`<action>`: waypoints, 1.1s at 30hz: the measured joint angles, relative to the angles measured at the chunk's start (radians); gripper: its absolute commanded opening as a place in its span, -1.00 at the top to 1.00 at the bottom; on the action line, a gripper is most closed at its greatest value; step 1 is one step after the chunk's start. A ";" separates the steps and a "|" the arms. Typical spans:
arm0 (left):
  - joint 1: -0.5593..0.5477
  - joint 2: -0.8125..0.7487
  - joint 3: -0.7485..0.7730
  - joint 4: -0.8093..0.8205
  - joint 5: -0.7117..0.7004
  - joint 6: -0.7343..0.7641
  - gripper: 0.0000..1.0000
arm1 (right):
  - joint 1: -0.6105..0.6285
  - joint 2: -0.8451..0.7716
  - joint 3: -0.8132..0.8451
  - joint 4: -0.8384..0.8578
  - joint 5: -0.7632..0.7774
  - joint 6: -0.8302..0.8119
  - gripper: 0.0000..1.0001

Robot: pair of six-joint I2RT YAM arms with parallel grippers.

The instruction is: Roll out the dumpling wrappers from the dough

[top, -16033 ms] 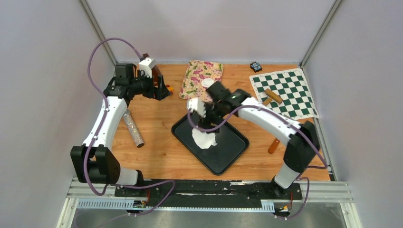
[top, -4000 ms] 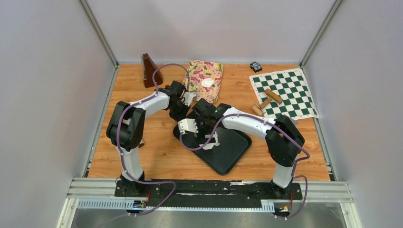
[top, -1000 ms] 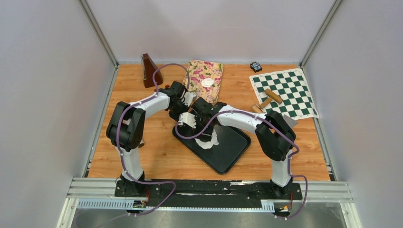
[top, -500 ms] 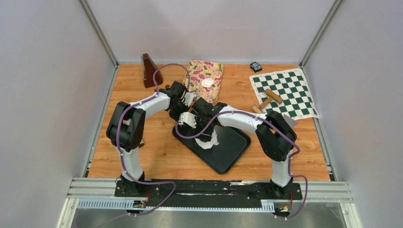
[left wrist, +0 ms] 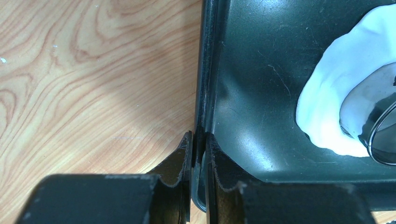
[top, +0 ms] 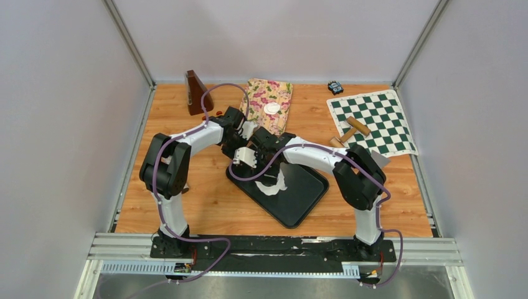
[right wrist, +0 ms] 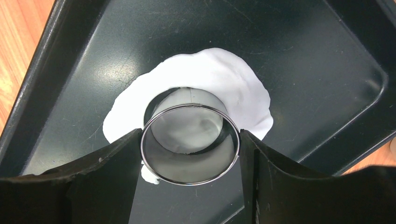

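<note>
A black tray [top: 305, 199] holds an irregular white sheet of dough [top: 278, 184]. My left gripper [left wrist: 200, 140] is shut on the tray's rim [left wrist: 204, 93] near a corner. My right gripper [right wrist: 190, 140] is shut on a metal ring cutter [right wrist: 189, 170], held over a hole in the dough [right wrist: 219, 74]. A pale round of dough shows inside the ring. In the top view both grippers, left [top: 238, 149] and right [top: 264, 174], meet at the tray's far left corner. One round white dumpling wrapper [top: 271, 108] lies on the floral cloth [top: 258, 99].
A brown wedge-shaped block [top: 195, 92] stands at the back left. A green chessboard mat [top: 380, 118] with a wooden mallet on it lies at the right, and a small black object [top: 335, 86] sits behind it. Bare wood [left wrist: 93, 70] borders the tray.
In the last second the right arm's elbow has shifted slightly; both grips are unchanged. Sixteen seconds ago the left arm was at the back left, away from the tray.
</note>
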 measured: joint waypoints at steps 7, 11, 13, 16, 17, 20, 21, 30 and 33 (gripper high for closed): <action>-0.003 0.000 0.000 0.000 -0.011 -0.001 1.00 | -0.006 -0.013 -0.029 0.021 -0.013 -0.006 -0.01; -0.005 0.000 0.000 0.000 -0.021 -0.004 1.00 | -0.010 -0.023 -0.049 0.039 -0.023 -0.016 -0.01; -0.005 -0.001 0.000 0.000 -0.024 -0.005 1.00 | -0.012 -0.026 -0.055 0.044 -0.028 -0.021 -0.01; -0.007 -0.001 0.000 0.000 -0.028 -0.005 1.00 | -0.013 -0.027 -0.057 0.045 -0.031 -0.029 -0.01; -0.008 -0.001 0.000 0.000 -0.030 -0.006 1.00 | -0.013 -0.027 -0.057 0.045 -0.032 -0.032 0.00; -0.009 -0.002 0.000 0.001 -0.033 -0.008 1.00 | -0.014 -0.027 -0.055 0.039 -0.039 -0.045 0.01; -0.009 -0.002 0.000 0.001 -0.034 -0.008 1.00 | -0.015 -0.027 -0.054 0.037 -0.040 -0.048 0.02; -0.009 -0.002 0.000 0.000 -0.034 -0.013 1.00 | -0.014 0.000 -0.006 -0.030 -0.048 -0.104 0.04; -0.009 -0.002 0.000 -0.001 -0.035 -0.016 1.00 | -0.007 0.008 0.008 -0.050 -0.044 -0.117 0.04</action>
